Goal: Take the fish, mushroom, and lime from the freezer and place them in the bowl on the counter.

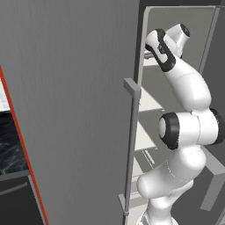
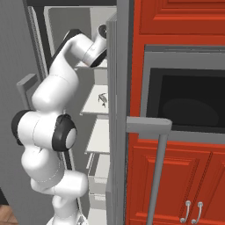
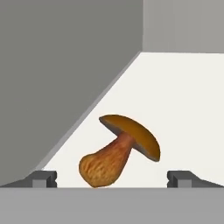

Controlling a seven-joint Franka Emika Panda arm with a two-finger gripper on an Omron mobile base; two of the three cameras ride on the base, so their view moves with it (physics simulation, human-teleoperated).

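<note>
mushroom [image 3: 119, 151] pickup is the step in hand: the arm reaches into the open freezer [image 1: 70, 110] at an upper shelf, and the hand view looks along the gripper [image 3: 112, 177] at the mushroom lying tilted on its side on the pale shelf [image 3: 183, 109], stem end toward the camera and brown-orange cap toward the back. the two dark fingertips [image 3: 43, 178] stand at their widest, one on each side of the stem end, and hold nothing; the stem sits between them, closer to the left tip in this view. to do this step well, the judgement is to shift the hand slightly so the stem is centred in the gap, advance until the pads flank the thick lower stem rather than the sloping cap, then close gently, since the rounded stem may roll or squirt out on the smooth shelf. the grey inner wall [image 3: 65, 78] is close on one side, so sideways correction should be small. on a lower shelf in the right base view lies a small dark shape [image 2: 102, 99], probably the fish, too small to confirm. no brand, label or writing is readable on the freezer, the red cabinets [image 2: 180, 176] or the arm.
</note>
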